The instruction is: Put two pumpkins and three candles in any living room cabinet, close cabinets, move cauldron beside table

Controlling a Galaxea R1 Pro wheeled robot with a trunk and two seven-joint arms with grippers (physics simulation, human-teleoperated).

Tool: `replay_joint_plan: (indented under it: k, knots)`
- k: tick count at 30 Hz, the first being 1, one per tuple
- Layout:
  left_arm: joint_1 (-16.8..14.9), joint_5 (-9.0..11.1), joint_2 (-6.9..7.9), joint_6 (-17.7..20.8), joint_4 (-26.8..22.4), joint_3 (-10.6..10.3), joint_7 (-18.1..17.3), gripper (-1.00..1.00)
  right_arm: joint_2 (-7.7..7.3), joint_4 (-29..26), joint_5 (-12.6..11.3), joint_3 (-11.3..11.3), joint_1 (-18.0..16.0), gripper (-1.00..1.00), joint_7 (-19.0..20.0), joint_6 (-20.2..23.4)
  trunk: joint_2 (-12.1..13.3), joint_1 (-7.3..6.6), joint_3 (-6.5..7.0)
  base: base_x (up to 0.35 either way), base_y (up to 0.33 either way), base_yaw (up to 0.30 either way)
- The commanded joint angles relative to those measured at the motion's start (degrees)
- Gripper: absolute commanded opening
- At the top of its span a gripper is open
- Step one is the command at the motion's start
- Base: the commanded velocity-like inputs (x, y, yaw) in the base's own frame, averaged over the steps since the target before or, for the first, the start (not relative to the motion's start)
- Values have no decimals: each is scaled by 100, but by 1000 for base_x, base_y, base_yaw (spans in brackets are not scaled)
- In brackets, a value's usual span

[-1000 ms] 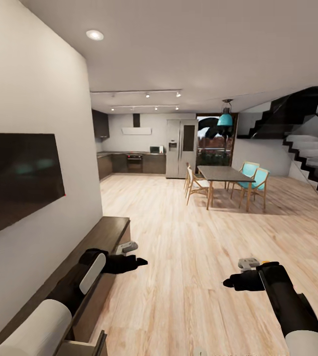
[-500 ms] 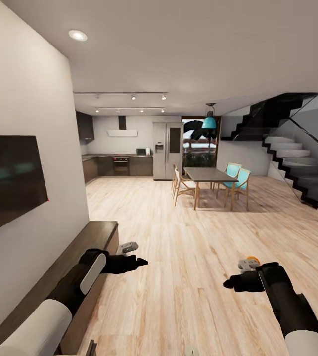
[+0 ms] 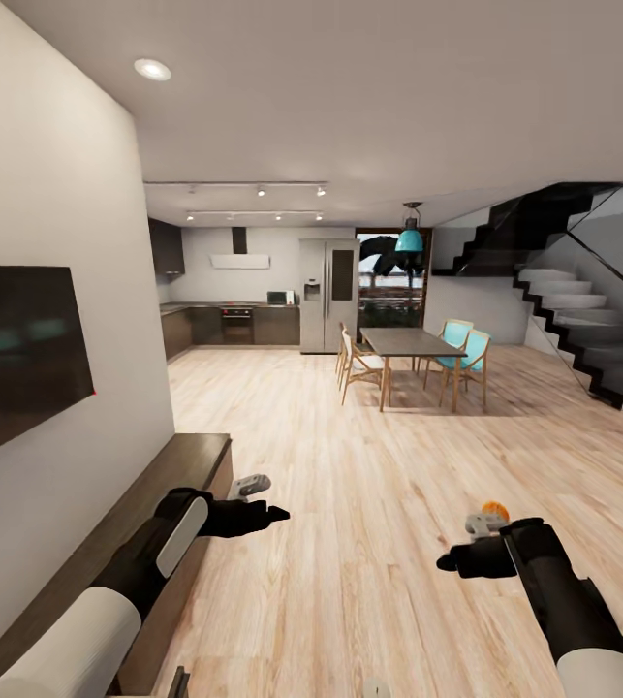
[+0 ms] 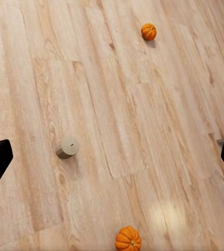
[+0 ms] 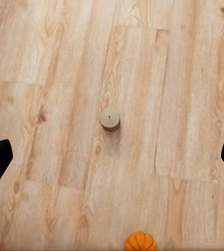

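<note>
From your head camera you look down a long open room: the dark cabinet [image 3: 161, 494] runs along the wall on your left under a black wall screen [image 3: 20, 354], and both arms reach forward over the pale wood floor [image 3: 369, 465]. Your left gripper [image 3: 270, 512] hangs just off the cabinet's far end, your right gripper [image 3: 450, 559] well apart over open floor, and a bit of orange pumpkin [image 3: 494, 508] peeks out just behind the right wrist. Far ahead stand a dining table [image 3: 410, 341] with chairs, a fridge [image 3: 328, 295] and a dark staircase [image 3: 582, 320]. The wrist cameras give you what the head camera hides, the floor straight below. Under the left gripper [image 4: 112, 159] you see a short grey candle [image 4: 67, 147] standing upright and two pumpkins, one [image 4: 149, 31] well away from it and another [image 4: 128, 238] at the frame's edge. Under the right gripper [image 5: 112, 159] a single candle [image 5: 109, 119] stands upright, with a pumpkin [image 5: 140, 241] partly cut off at the edge. In both wrist views the dark fingertips sit at opposite borders, so both grippers are spread wide and hold nothing.
</note>
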Motion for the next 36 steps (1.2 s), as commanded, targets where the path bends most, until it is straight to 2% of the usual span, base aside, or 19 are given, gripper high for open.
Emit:
replay_joint_plan:
  k: [1, 12, 16, 19, 22, 24, 26, 27, 30, 36]
  knots:
    - [0, 2, 2, -1, 1, 3, 0, 100, -2, 38, 0, 2, 0, 100, -3, -5, 0, 0, 0, 0, 0, 0]
    - [11, 1, -38, -15, 48, -5, 0, 100, 67, 140, 19, 5, 1, 100, -10, -15, 0, 0, 0, 0, 0, 0]
    - [16, -7, -112, -36, 48, -12, 0, 100, 204, 224, 57, 23, 0, 100, -75, -14, 0, 0, 0, 0, 0, 0]
    - [16, -28, -178, -39, 58, -70, 32, 100, 453, 449, 77, 61, 0, 100, -484, -35, 0, 0, 0, 0, 0, 0]
    - [17, -50, -238, -47, 65, -144, 61, 100, 647, 527, 53, 68, 0, 100, -1259, -96, 0, 0, 0, 0, 0, 0]
    - [13, -56, -220, -52, 65, -149, 67, 100, 767, 552, 53, 71, 0, 100, -1612, -167, 0, 0, 0, 0, 0, 0]
    - [11, -58, -193, -54, 65, -141, 70, 100, 836, 602, 52, 73, 0, 100, -1807, -208, 0, 0, 0, 0, 0, 0]
    - [10, -60, -136, -58, 65, -135, 89, 100, 888, 716, 27, 72, 0, 100, -1968, -297, 0, 0, 0, 0, 0, 0]
    - [9, -63, -109, -62, 57, -137, 106, 100, 912, 772, 10, 68, 0, 100, -2011, -620, 0, 0, 0, 0, 0, 0]
    - [9, -58, -49, -72, -11, -111, 97, 100, 921, 791, 2, 62, 0, 100, -2007, -774, 0, 0, 0, 0, 0, 0]
